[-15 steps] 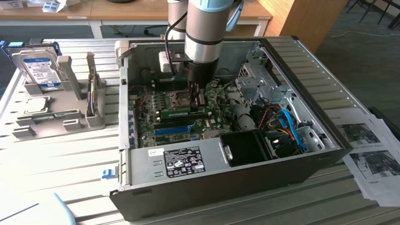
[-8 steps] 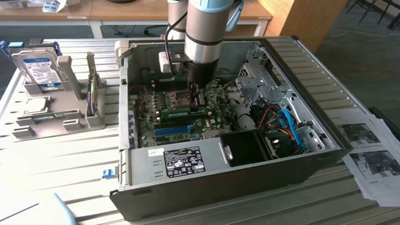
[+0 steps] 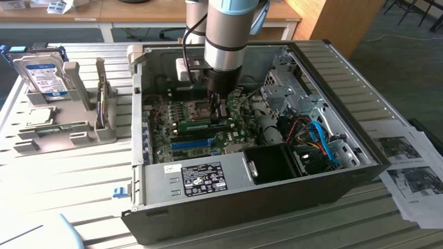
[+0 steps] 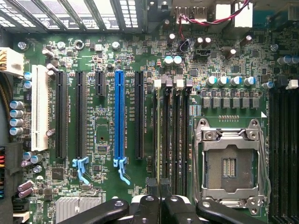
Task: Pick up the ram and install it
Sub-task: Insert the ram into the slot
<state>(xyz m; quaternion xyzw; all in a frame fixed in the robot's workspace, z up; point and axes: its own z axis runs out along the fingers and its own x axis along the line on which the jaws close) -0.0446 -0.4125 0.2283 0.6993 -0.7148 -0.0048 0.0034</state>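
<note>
- ram (image 3: 205,125): long green stick, on edge, lengthwise along the memory slots (image 4: 176,135) of the motherboard (image 3: 165,148). Centre of the exterior view, between the CPU socket (image 3: 197,108) higher in the frame and the blue slot (image 3: 190,143) lower in the frame. Cannot tell whether seated in a slot or just above one.
- gripper (image 3: 221,114): down inside the computer case (image 3: 263,207), on the ram's end toward the exterior view's right. Black fingers (image 4: 167,198) drawn close together, pinching the ram's upper edge.
- arm (image 3: 225,36): grey and silver, vertical, from the upper centre of the exterior view.
- motherboard, wrist view: green. Blue slot among black expansion slots, with a white slot (image 4: 39,107) past them. Metal-framed CPU socket just beside the memory slots.
- computer case: dark tower on its side, open on top. Labelled power supply (image 3: 201,176) at lower centre, black fan shroud (image 3: 273,163) beside it, blue cable (image 3: 322,137) toward the exterior view's right.
- grey rack (image 3: 55,137): on the slatted worktop (image 3: 69,176), left of the exterior view, beside the case. Hard drive (image 3: 43,75) with a blue-white label upright in it.
- printed sheets (image 3: 408,171): on the worktop at the right edge of the exterior view, beside the case.
</note>
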